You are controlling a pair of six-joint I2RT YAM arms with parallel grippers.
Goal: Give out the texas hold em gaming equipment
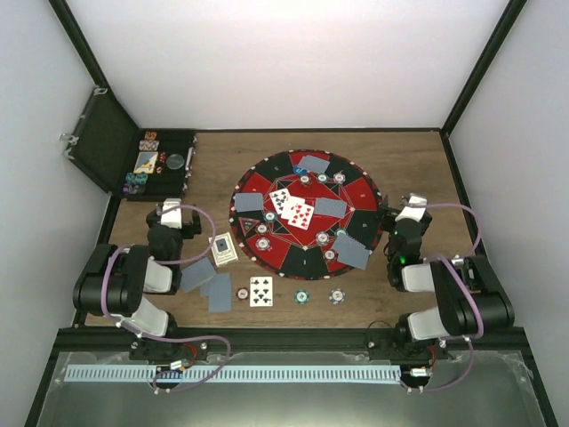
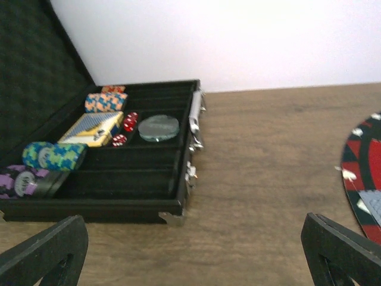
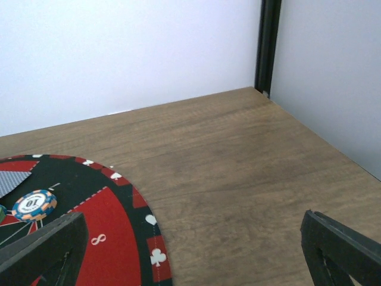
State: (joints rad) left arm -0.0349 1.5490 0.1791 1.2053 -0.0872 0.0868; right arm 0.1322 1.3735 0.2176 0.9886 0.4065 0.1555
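The left hand [image 1: 175, 210] is positioned at the 9 o'clock side of the round mat [image 1: 263, 178], fingers spread wide and empty, facing the open chip case [image 2: 107, 210] at 10 o'clock. The right hand [image 1: 411, 208] sits at the mat's 3 o'clock edge, likewise spread and empty. Playing cards [image 1: 292, 207] and poker chips [image 1: 302, 296] lie on the mat and on the surface [image 1: 409, 160] from 6 to 8 o'clock.

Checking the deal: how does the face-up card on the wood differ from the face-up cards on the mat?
The wood card lies alone, off the mat; the mat cards overlap at its middle. The wood card shows black pips only; the mat cards include red ones. All lie face up.
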